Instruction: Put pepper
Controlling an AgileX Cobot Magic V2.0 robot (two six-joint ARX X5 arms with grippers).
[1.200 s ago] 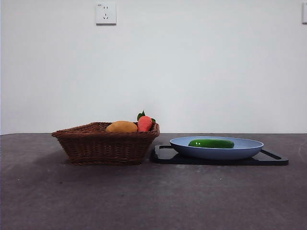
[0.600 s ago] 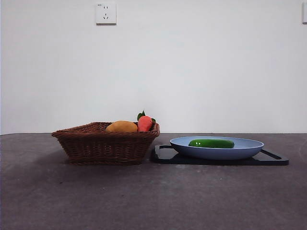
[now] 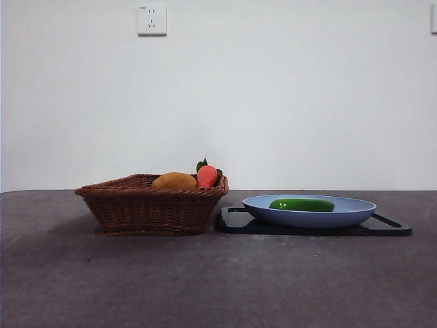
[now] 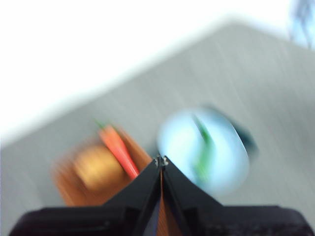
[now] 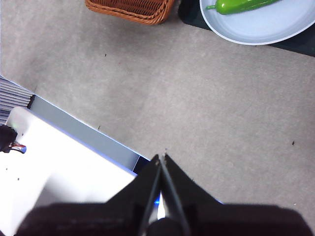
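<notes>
Lying on the pale blue round plate (image 3: pixel 355 213), the glossy dark green pepper (image 3: pixel 302 204) sits well clear of both empty claws — left gripper (image 4: pixel 162 160) and right gripper (image 5: pixel 161 157) each pinched closed.

A plain white wall (image 3: pixel 287 102) fills the background, evenly lit, with a white socket plate (image 3: pixel 151 20) high up — a second plate (image 3: pixel 433 17) is cut off at the edge. Below it runs the dark grey, matte desk (image 3: pixel 218 280) — faintly mottled.
</notes>
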